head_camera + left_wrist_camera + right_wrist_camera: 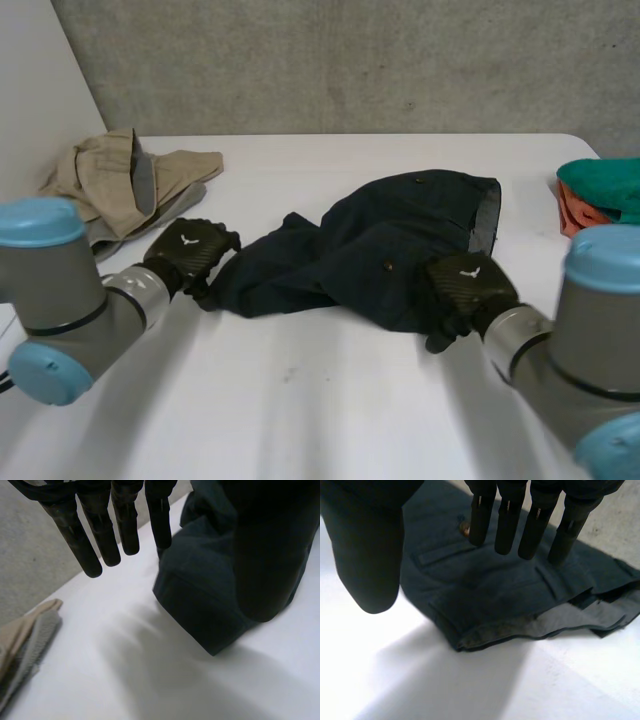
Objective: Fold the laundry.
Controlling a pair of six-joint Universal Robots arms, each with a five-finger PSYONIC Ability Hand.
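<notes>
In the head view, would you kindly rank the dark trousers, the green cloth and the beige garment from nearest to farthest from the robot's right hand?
Measured from the right hand:
1. dark trousers, right at the hand, mid-table.
2. green cloth, beyond the hand at the table's right edge.
3. beige garment, across the table at its far left corner.

- A white counter (320,400) with a smooth top takes the near part of the room.
- Behind its far edge stands a grey concrete wall (350,60), rough and speckled.
- At the left, a plain white panel (40,90) covers part of this wall.
</notes>
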